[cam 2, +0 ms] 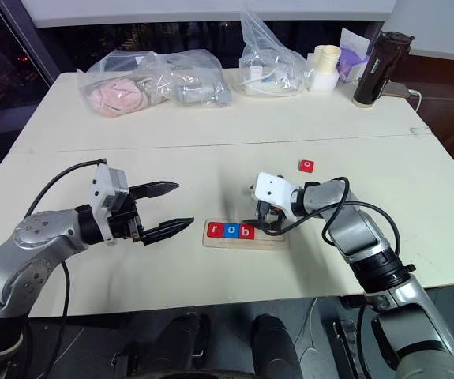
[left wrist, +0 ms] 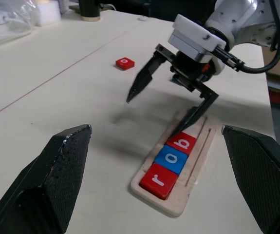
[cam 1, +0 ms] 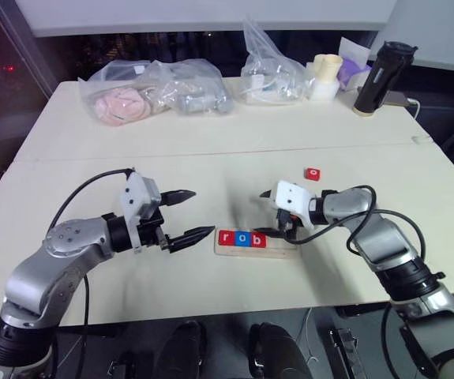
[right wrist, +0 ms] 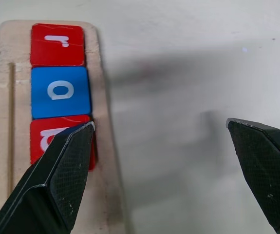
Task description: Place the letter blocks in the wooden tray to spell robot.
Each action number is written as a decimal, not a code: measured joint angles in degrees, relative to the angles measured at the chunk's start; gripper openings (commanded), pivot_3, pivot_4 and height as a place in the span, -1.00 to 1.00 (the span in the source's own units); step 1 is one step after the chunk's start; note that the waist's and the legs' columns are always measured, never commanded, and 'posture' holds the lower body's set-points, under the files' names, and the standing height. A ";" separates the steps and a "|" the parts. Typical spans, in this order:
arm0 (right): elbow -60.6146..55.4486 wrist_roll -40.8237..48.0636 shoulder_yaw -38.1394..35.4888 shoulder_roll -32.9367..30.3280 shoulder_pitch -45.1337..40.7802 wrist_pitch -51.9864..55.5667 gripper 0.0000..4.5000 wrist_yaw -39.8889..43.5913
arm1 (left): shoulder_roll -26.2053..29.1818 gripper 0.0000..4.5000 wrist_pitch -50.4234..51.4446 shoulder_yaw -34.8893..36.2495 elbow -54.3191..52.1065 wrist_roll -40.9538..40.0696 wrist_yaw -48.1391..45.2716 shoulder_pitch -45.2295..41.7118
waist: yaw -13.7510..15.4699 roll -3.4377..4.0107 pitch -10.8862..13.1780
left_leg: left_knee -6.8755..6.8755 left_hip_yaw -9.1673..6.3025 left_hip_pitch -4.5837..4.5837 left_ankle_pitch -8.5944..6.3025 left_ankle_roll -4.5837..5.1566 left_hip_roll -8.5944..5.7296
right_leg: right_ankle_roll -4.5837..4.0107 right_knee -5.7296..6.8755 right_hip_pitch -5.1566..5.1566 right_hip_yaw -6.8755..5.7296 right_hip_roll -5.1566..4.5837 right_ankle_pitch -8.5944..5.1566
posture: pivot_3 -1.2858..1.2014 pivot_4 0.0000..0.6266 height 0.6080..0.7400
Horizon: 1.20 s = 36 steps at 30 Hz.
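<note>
Both arms were clad in silver-grey metal segments joined by black collars. A white boxy housing was mounted at each wrist, and black cables were looped from forearm to housing. Each gripper, the left gripper (cam 1: 185,215) and the right gripper (left wrist: 160,113), was fitted with two black, tapered, textured fingers.

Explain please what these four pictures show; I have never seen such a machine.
It is a two-armed robot at a pale table. Two pictures come from its head, looking down; two come from cameras on its wrists. Each arm ends in an end effector with two black fingers. The left end effector and the right end effector are both open and hold nothing. In the flat pale wooden tray lie three square blocks: red r, blue o, red b. The right end effector hovers beside the b. Another small red block lies loose farther away. Plastic bags sit at the table's far edge.
</note>
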 measured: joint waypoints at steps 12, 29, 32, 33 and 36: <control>2.71 -3.55 -15.74 7.08 -7.11 21.06 0.99 -27.24 | -0.71 1.00 -0.19 -0.30 -0.03 0.07 0.24 1.31 | 0.04 0.00 -0.01 | -0.04 0.00 -0.01 0.05 -0.09 0.01 | -0.07 0.07 -0.07 0.04 -0.01 0.03 | 0.03 -0.52 1.00; 22.67 -0.58 -30.64 22.08 -14.99 35.48 0.99 -53.45 | -0.79 1.00 -2.03 -0.85 0.60 1.76 -2.31 2.50 | -1.28 0.04 -0.02 | -0.03 0.09 0.02 0.13 -0.03 -0.05 | -0.06 0.65 -0.27 0.06 0.10 0.04 | 0.03 -0.52 1.00; 27.20 0.00 -30.65 22.08 -16.70 31.86 0.99 -53.89 | -0.96 1.00 -2.04 -0.86 0.43 1.92 -2.15 2.54 | -1.68 0.04 -0.02 | -0.03 0.13 0.08 0.13 -0.03 -0.01 | -0.05 0.68 -0.27 0.08 0.16 0.04 | 0.03 -0.52 1.00; 28.87 0.10 -30.64 22.08 -17.34 30.71 0.99 -54.06 | -0.97 1.00 -2.04 -0.85 0.34 2.01 -2.11 2.64 | -1.67 0.04 -0.02 | -0.03 0.13 0.10 0.13 -0.02 0.01 | -0.05 0.70 -0.26 0.08 0.19 0.04 | 0.03 -0.52 1.00; 33.28 0.94 -30.71 22.08 -19.12 27.74 0.99 -54.60 | -1.16 1.00 -2.04 -0.86 0.20 2.22 -1.84 3.48 | -1.66 0.04 -0.03 | -0.03 0.12 0.18 0.15 0.00 0.07 | -0.07 0.70 -0.19 0.11 0.27 0.04 | 0.03 -0.52 1.00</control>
